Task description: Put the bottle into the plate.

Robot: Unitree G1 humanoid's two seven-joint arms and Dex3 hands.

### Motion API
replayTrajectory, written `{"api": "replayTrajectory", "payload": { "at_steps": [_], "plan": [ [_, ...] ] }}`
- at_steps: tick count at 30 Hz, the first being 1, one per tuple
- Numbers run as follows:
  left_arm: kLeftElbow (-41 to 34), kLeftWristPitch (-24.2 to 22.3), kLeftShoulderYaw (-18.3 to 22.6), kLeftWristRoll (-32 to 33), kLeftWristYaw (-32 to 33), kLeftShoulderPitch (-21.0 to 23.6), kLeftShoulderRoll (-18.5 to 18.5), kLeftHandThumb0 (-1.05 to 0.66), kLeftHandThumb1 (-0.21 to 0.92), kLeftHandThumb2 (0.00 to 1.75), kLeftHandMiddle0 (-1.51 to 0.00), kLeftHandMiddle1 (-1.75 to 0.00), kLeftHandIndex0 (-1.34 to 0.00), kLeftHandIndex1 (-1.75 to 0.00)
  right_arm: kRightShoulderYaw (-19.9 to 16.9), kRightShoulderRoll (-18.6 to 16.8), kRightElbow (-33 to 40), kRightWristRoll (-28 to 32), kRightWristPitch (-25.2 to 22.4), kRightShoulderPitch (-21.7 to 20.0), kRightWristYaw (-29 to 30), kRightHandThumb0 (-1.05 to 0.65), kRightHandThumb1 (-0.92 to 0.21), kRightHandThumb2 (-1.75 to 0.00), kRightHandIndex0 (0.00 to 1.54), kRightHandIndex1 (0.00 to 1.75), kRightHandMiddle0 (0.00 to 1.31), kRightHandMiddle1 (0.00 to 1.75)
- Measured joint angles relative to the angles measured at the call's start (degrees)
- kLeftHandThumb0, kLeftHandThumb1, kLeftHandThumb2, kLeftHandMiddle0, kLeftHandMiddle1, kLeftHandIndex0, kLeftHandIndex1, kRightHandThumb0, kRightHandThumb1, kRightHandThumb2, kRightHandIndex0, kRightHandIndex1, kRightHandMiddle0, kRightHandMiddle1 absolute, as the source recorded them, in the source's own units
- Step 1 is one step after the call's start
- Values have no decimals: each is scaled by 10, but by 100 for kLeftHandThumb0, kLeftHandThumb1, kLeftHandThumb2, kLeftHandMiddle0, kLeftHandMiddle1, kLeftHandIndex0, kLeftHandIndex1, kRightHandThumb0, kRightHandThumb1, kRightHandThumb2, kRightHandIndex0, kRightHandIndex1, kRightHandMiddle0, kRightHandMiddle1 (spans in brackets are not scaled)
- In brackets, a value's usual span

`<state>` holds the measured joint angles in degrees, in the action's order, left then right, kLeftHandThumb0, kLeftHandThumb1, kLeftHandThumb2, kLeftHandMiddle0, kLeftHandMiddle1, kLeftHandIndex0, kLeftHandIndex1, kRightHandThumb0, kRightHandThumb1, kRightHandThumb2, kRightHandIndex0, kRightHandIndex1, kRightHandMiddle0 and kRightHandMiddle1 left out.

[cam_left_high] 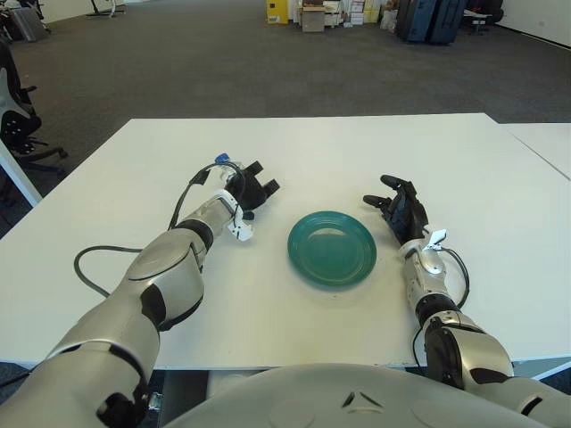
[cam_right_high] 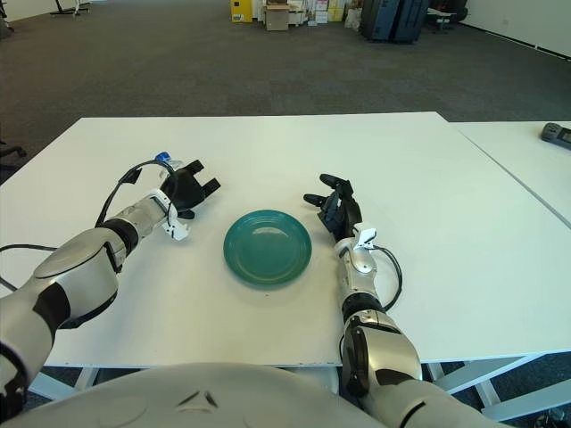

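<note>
A clear bottle with a blue cap (cam_left_high: 220, 161) lies on the white table (cam_left_high: 357, 143), left of the green plate (cam_left_high: 332, 248). My left hand (cam_left_high: 252, 189) is right at the bottle, on its near right side, with its black fingers (cam_left_high: 268, 186) closed on it. Most of the bottle is hidden behind the hand and wrist. My right hand (cam_left_high: 398, 203) shows just right of the plate, fingers relaxed and holding nothing. The plate holds nothing.
A black cable (cam_left_high: 98, 259) loops over the table along my left arm. A second white table (cam_right_high: 535, 160) adjoins on the right with a dark object (cam_right_high: 558, 134) on it. Office chairs (cam_left_high: 18, 116) stand off the table's left side.
</note>
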<state>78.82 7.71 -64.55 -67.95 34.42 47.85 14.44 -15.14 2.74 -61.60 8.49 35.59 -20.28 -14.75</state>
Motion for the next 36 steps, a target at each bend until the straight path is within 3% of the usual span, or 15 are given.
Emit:
{"api": "replayTrajectory", "payload": {
  "at_steps": [5, 12, 17, 25, 36],
  "plan": [
    [-1, 8, -4, -1, 2, 6, 0, -41, 54, 97, -114, -175, -50, -167, 0, -2, 0, 0, 1, -1, -1, -93, -92, -112, 55, 85, 7, 112],
    [-3, 18, -3, -1, 4, 14, 0, -44, 45, 113, -112, -175, -51, -174, 1, -3, 0, -1, 1, -4, -2, -93, -92, -112, 56, 85, 6, 111],
    [-14, 39, 19, 9, 23, 16, 5, -44, 43, 117, -111, -175, -52, -175, 0, -3, -2, 0, 2, -5, -8, -92, -92, -112, 56, 84, 5, 111],
    [-55, 89, 59, 22, 120, 26, 32, -44, 42, 118, -111, -175, -53, -175, -4, -2, -8, 0, 2, -9, -16, -91, -92, -111, 57, 84, 4, 111],
    [-87, 113, 88, 22, 262, 27, 31, -44, 41, 119, -114, -175, -53, -175, -8, -1, -18, 0, 1, -13, -19, -90, -92, -110, 58, 83, 5, 111]
  ]
}}
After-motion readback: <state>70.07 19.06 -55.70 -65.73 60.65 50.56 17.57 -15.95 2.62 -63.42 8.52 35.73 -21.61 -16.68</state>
